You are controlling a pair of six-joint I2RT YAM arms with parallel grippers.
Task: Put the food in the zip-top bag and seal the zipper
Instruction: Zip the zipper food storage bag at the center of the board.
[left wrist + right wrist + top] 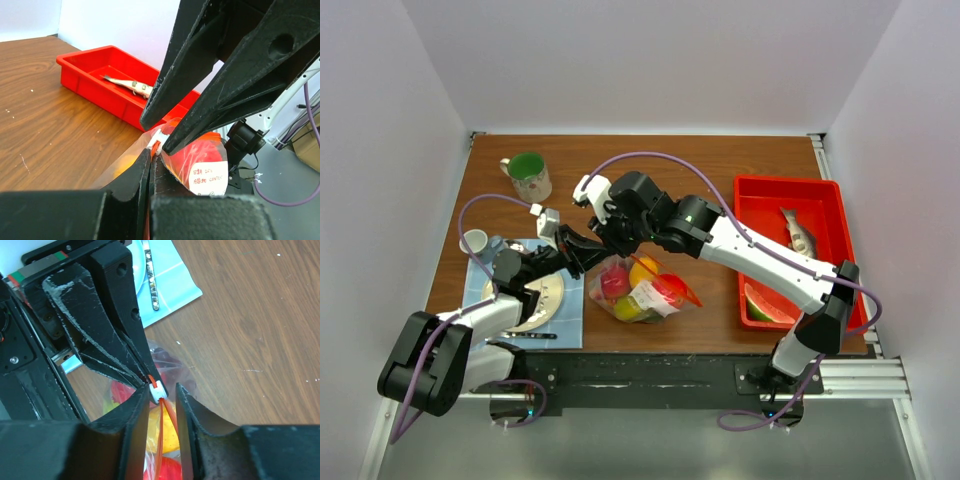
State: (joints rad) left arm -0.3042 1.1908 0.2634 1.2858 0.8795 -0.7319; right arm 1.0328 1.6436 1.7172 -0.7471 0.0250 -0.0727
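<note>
The left hand pinches shut on one end of the zipper of the zip-top bag on the desk, and the right hand, fingers parted, straddles the strip beside its white slider, which runs lengthwise through the gap.

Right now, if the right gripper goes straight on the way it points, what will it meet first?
Probably the white slider on the zipper, at the tips of the open right gripper. Just behind is the left gripper, shut on the zipper; depth is unclear.
</note>
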